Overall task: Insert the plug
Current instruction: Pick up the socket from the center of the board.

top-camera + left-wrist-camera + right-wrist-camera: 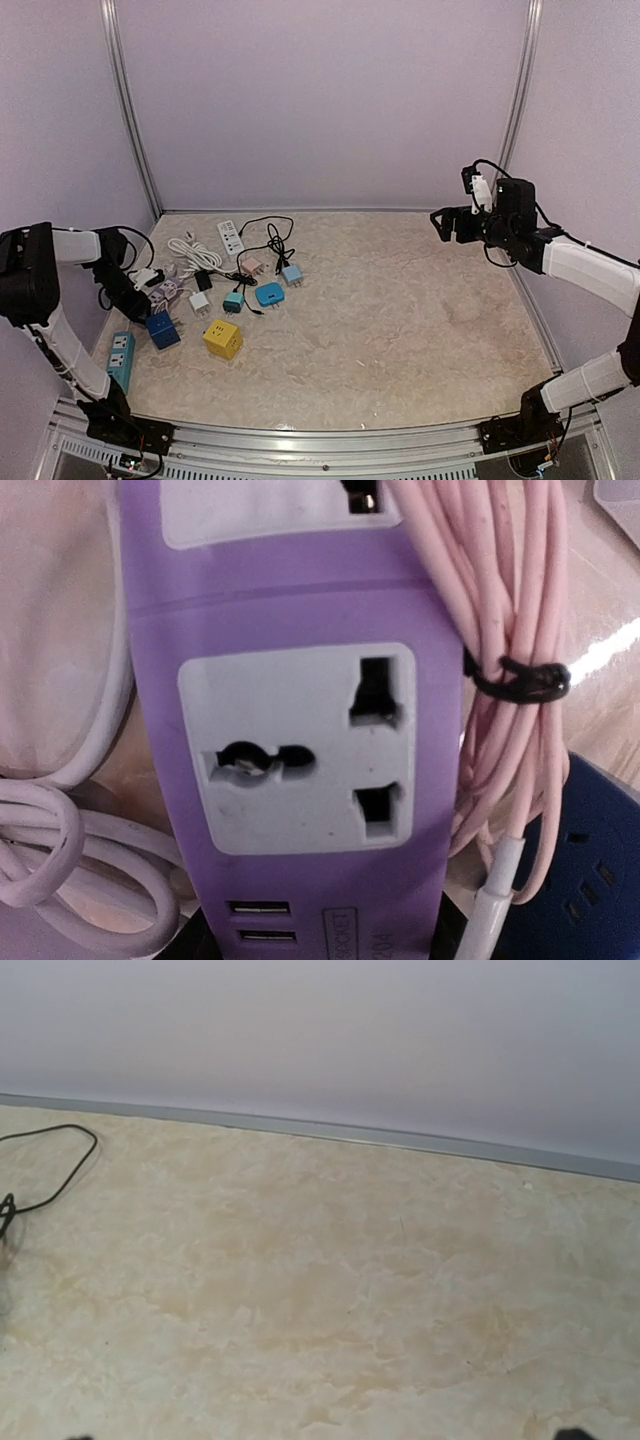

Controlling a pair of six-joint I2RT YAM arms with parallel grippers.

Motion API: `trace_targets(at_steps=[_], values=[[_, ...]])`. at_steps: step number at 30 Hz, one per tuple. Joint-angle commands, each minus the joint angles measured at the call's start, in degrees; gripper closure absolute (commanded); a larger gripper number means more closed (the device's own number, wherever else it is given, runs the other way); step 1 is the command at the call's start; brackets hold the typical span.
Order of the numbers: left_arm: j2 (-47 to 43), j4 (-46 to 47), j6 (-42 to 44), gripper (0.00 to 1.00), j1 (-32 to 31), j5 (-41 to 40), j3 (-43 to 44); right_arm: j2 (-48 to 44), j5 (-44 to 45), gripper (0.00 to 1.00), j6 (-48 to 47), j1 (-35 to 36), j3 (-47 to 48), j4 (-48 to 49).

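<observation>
One purple power strip (pixel 300 610), two sockets (pixel 297 748) showing, one pink cord bundle (pixel 500 610) at three o'clock, left gripper (pixel 150 290) grip hidden, cannot tell, right gripper (pixel 446 225) spread wide, empty.

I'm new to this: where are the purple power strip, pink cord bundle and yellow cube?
purple power strip (pixel 300 600): left wrist view, purple body.
pink cord bundle (pixel 500 590): left wrist view, strands above tie.
yellow cube (pixel 222 339): top view, top face.
</observation>
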Motion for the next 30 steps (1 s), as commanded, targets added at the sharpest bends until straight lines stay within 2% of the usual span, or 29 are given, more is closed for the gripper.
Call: trace_targets(at_steps=[1,6,13,16,19,24,30], values=[[-2.96,-1.57,-1.12,1.0,3.83,2.0,4.65,-0.55,0.25,0.0,0.47,1.17,1.73,-1.04],[-11.17,-2.37,-3.0,1.0,5.24,-2.88,9.05,-1.55,0.68,0.0,0.59,1.78,2.08,-1.04],[-24.76,-8.87,2.19,1.0,4.72,0.59,17.91,-3.39,1.49,0.0,0.31,3.33,3.45,-2.55],[-28.05,-14.02,3.67,1.0,0.74,1.42,21.34,-4.08,-0.26,0.0,-0.12,4.14,4.27,-2.9],[-30.42,-18.31,3.76,1.0,-6.86,1.68,22.92,-4.26,-4.68,0.0,-1.32,5.82,5.44,-2.06],[-29.07,-19.57,1.38,1.0,-14.8,3.13,15.77,-2.45,-6.3,0.0,-3.28,10.88,7.46,-1.83],[-25.42,-14.48,-3.43,1.0,-15.5,0.61,5.38,-0.87,-2.72,0.0,-5.89,15.96,7.93,-1.57]])
